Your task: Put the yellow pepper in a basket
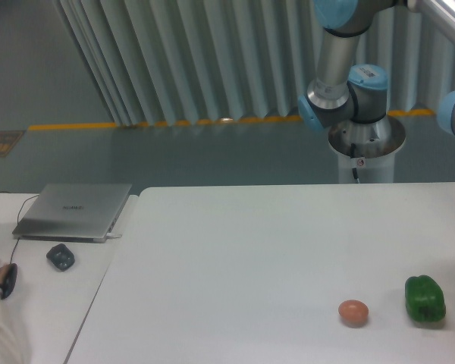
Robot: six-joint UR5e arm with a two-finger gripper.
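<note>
Lying on the white table (235, 250), a glossy green pepper (425, 299) is seen beside a small orange-brown ball (353, 312); end effector and yellow pepper are out of frame, presumably carried toward an unseen basket.

A green pepper (425, 299) sits on the white bench (235, 258) near the right edge, an orange-brown ball (353, 312) just beside it to the left. Far left lie a closed laptop (74, 210) and a dark mouse (60, 256).

One green pepper (425, 299); one orange ball (353, 312); one laptop (74, 210)
</note>
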